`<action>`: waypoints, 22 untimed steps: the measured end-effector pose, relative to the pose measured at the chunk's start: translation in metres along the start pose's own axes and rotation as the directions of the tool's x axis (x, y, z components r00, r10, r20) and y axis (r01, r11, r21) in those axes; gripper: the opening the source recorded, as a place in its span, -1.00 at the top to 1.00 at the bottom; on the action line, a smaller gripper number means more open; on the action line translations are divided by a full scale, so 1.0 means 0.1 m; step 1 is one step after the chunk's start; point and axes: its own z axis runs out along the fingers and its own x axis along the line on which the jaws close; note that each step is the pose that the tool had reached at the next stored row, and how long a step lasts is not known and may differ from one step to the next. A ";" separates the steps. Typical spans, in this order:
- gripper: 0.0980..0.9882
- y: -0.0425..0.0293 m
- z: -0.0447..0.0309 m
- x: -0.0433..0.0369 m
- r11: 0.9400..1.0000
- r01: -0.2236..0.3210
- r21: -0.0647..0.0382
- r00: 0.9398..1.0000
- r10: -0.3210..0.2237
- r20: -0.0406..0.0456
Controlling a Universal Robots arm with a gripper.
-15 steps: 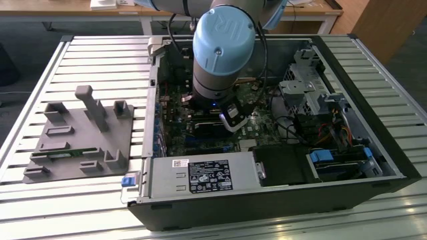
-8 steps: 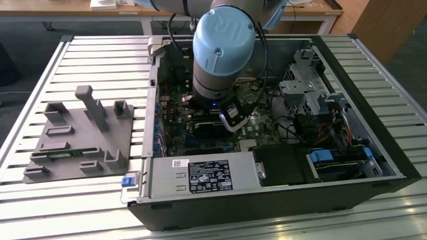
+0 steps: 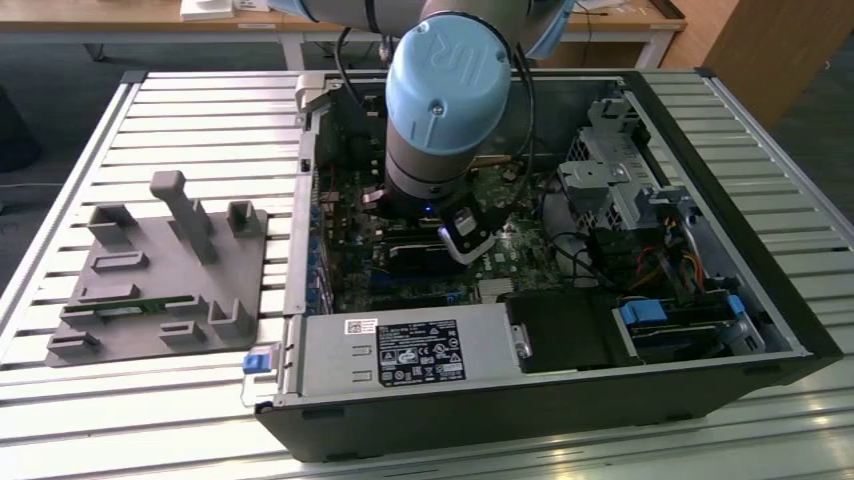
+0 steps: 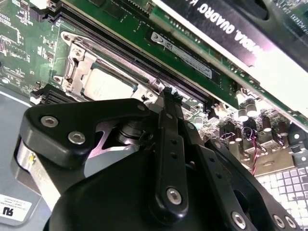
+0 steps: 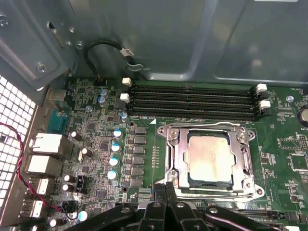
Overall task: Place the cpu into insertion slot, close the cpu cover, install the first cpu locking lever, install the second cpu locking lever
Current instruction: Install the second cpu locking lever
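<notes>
Item: open computer case (image 3: pixel 534 400), laid on its side on a slatted metal table (image 3: pixel 200 110). A grey moulded fixture tray (image 3: pixel 160 270) was set on the table at the exterior view's left of the case, apart from it.

Arm: a pale blue and grey robot arm (image 3: pixel 447 100) was lowered into the case over the green motherboard (image 5: pixel 96 144).

Pincer (image 5: pixel 166 187): in both wrist views the black fingers (image 4: pixel 168 125) were seen drawn together to a narrow, closed tip with nothing held between them. The tip was placed at the near edge of the socket frame, just beside one corner of it; contact could not be determined.

The cpu (image 5: pixel 211 156): seated flat in the insertion slot (image 5: pixel 211 184), its pale metal top exposed.

The cpu cover (image 5: pixel 175 159): a silver frame, lying down flat around the chip, which was shown through its window.

Locking levers: lying flat along the sides of the socket frame.

Adjacent: four long black memory slots (image 5: pixel 192 101) were ranged beside the socket, and a black card (image 4: pixel 231 29) was noted beyond it in the second wrist view.
</notes>
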 end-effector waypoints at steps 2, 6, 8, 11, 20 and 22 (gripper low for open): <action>0.98 -0.001 0.002 0.000 1.000 0.000 -0.004 1.000 0.000 0.000; 0.98 -0.006 0.014 0.000 1.000 0.000 -0.010 1.000 0.000 0.000; 0.98 -0.011 0.023 0.000 1.000 0.000 -0.011 1.000 0.000 0.000; 0.98 -0.018 0.040 0.000 1.000 0.000 -0.015 1.000 0.000 0.000; 0.98 -0.042 0.094 0.001 1.000 0.001 -0.028 1.000 -0.001 0.001; 0.98 -0.043 0.104 0.003 1.000 0.001 -0.030 1.000 -0.001 0.001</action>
